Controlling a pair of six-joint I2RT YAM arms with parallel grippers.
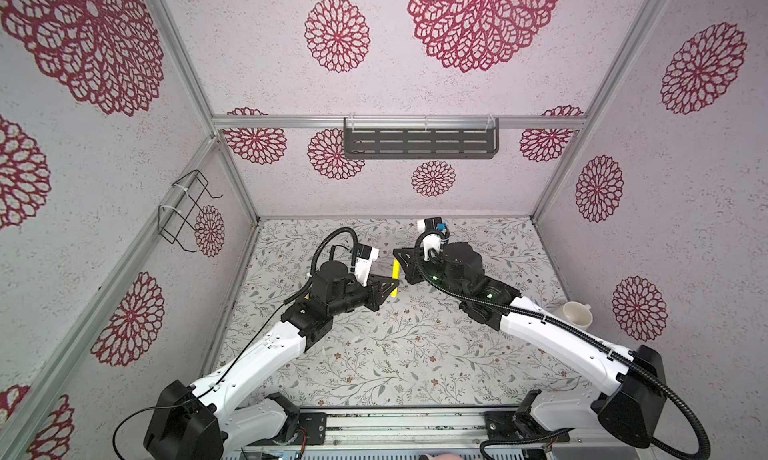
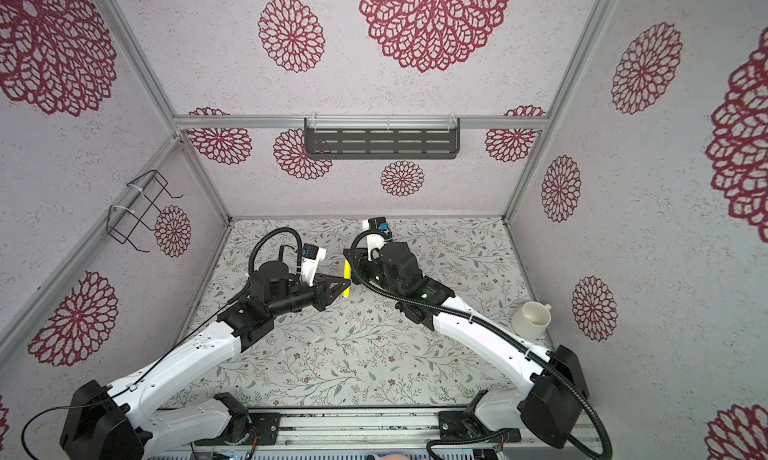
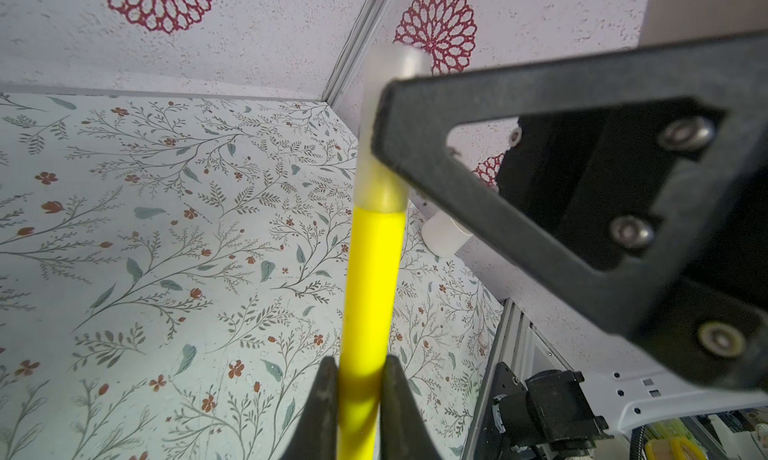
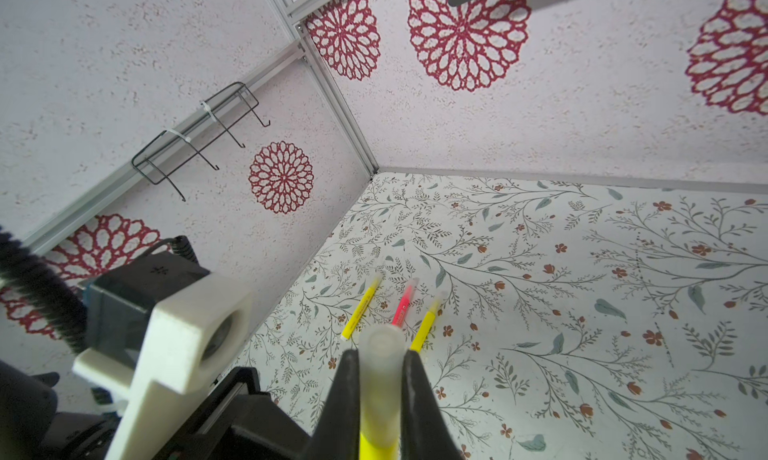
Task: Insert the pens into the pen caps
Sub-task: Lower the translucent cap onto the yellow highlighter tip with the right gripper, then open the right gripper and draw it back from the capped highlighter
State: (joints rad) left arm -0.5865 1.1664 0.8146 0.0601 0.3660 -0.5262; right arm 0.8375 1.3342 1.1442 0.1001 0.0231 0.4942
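Floral bench below; my left gripper clamps the yellow pen, right gripper pinches the clear cap: both seem light, stiff, slippery.

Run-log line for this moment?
left jaws: shut on yellow pen | right jaws: shut on clear cap | tip in cap | three pens on table

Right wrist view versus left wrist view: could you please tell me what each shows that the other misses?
Only the right wrist view: a red-pink pen and two yellow pens lying on the table, plus the wire rack. Only the left wrist view: the white cup. Both: the held yellow pen, tip inside the clear cap; left gripper grips pen, right gripper grips cap.
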